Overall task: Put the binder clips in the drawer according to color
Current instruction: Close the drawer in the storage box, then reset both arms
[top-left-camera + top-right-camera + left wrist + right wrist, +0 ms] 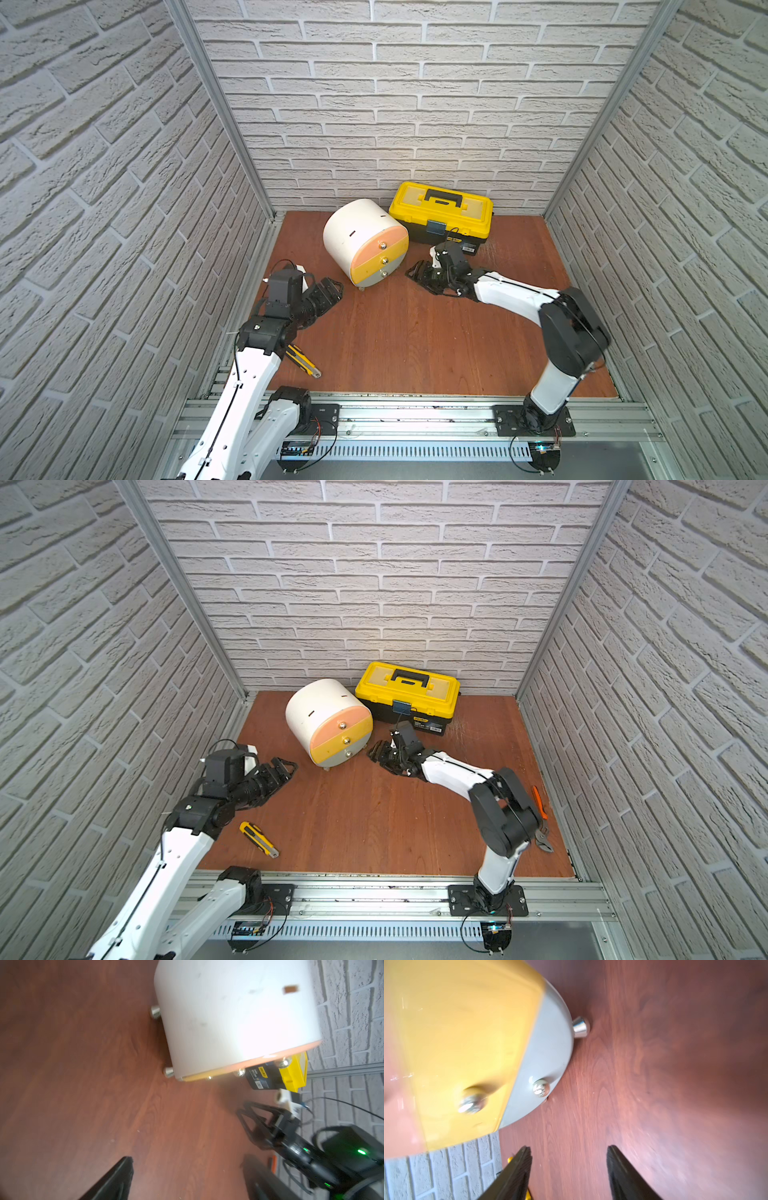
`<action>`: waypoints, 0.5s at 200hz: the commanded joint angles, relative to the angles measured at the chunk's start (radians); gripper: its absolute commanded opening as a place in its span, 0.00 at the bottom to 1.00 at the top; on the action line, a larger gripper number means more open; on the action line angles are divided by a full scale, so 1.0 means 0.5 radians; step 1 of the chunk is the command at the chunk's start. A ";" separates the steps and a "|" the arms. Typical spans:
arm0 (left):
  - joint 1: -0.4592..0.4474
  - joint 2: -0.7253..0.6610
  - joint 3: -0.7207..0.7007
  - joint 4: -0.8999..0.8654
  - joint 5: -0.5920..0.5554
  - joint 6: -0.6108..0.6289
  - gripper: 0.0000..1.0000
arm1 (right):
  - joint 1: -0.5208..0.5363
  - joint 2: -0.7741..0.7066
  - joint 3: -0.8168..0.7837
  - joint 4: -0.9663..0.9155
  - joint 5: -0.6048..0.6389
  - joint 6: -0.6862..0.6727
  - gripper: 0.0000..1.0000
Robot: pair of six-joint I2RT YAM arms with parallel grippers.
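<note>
Late stage of the colour-sorting task, as judged from the layout. The drawer (365, 243), a white drum-shaped cabinet, stood on the table (415, 353) towards the back wall, just beside the yellow-black toolbox (442, 212). Its peach front (376, 243), yellow front (374, 262) and grey front (374, 277) all sat flush with the body, each with a small metal knob, so every compartment was shut. No binder clips appeared in any view, neither on the bare wood nor in either gripper. They were presumably inside the closed compartments, though the contents, and whether the colours were correctly sorted, could not be checked. The left gripper (332, 289) hung well above the table at one side of the cabinet, near it but apart. In the left wrist view its jaws stood wide with nothing between them. The right gripper (414, 272) lay at the other side, close to the grey front. The right wrist view showed its fingers (519, 1167) spread and empty over bare wood. A utility knife (305, 361) and, in a top view, orange-handled pliers (539, 804) lay well apart from the cabinet and took no part. Little appeared to be left beyond drawing both arms clear.
</note>
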 commanded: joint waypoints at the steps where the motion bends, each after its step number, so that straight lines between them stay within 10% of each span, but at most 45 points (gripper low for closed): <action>1: 0.018 -0.020 0.213 -0.188 -0.482 0.394 0.99 | -0.028 -0.339 0.028 -0.502 0.431 -0.503 0.65; 59: 0.018 0.007 0.296 0.328 -1.299 1.551 0.99 | -0.035 -1.038 0.175 -0.762 1.706 -1.412 0.81; 100: 0.021 0.160 0.266 0.539 -1.600 1.693 0.98 | -0.051 -1.186 0.030 -0.418 1.619 -2.287 1.00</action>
